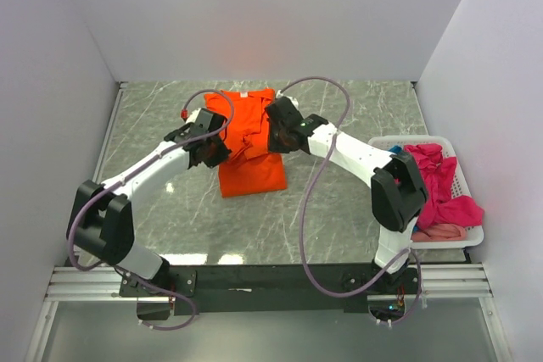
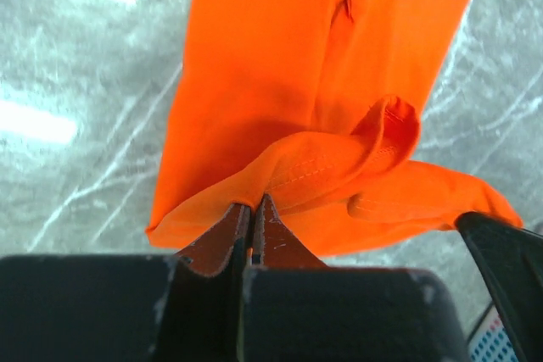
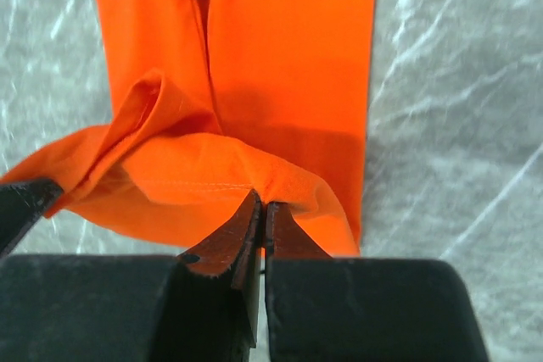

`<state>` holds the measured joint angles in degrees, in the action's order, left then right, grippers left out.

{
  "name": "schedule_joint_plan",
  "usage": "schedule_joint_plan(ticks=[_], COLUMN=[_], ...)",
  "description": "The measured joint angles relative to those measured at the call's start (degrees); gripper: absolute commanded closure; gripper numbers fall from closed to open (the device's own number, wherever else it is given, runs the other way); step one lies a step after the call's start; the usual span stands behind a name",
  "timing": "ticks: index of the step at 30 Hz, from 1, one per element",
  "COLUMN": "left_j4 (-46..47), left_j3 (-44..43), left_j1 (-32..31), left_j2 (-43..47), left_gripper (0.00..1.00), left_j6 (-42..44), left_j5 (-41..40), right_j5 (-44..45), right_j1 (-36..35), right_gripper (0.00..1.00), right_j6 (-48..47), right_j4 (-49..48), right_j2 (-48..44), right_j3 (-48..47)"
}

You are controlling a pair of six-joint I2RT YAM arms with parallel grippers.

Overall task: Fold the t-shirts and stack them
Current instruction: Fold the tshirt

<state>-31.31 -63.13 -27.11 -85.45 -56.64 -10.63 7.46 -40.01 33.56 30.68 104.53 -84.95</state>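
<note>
Orange t-shirt (image 1: pixel 253 171), folded into a long strip, lies at the centre of the marble table (image 1: pixel 339 209). The left gripper (image 2: pixel 253 209), at the shirt's 9 o'clock, and the right gripper (image 3: pixel 261 209), at its 3 o'clock, each pinch a raised fold of its cloth between closed fingers. Magenta and pale pink t-shirts (image 1: pixel 437 188) fill the white basket (image 1: pixel 447 242) at the table's 3 o'clock.

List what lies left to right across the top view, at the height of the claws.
left claw → orange shirt → right claw → basket
</note>
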Motion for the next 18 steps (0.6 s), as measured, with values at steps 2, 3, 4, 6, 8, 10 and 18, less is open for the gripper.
schedule_joint_plan(ticks=[2,3,4,6,8,10,18], left_j4=[0.0,0.0,0.0,0.1,0.3,0.6,1.9], left_j3=[-0.9,-1.3,-1.6,-2.4,-3.6,-4.6,-7.0], left_j1=[0.6,0.8,1.1,1.8,2.5,3.3,5.4], left_j2=[-1.4,-1.9,-2.5,-3.6,-5.1,-6.7,-13.7], left_gripper=[0.99,0.99,0.99,0.99,0.99,0.99,0.99], left_j6=[0.4,0.5,0.7,1.5,1.9,2.3,3.0], left_j5=[-0.2,-0.3,-0.3,-0.3,-0.2,-0.1,0.7], right_j5=[-0.1,-0.3,-0.6,-1.3,-2.4,-3.7,-7.8], right_j1=[0.7,1.0,1.3,1.9,2.5,3.2,5.4], right_gripper=[1.0,1.0,1.0,1.0,1.0,1.0,0.99], right_j6=[-0.1,-0.1,-0.2,-0.3,-0.4,-0.7,-2.0], right_j4=[0.2,0.3,0.5,0.9,0.9,0.7,-0.9], right_j2=[1.5,2.2,3.0,4.4,6.1,7.6,14.6], right_j3=[-1.7,-2.4,-3.2,-4.5,-6.2,-7.2,-11.6])
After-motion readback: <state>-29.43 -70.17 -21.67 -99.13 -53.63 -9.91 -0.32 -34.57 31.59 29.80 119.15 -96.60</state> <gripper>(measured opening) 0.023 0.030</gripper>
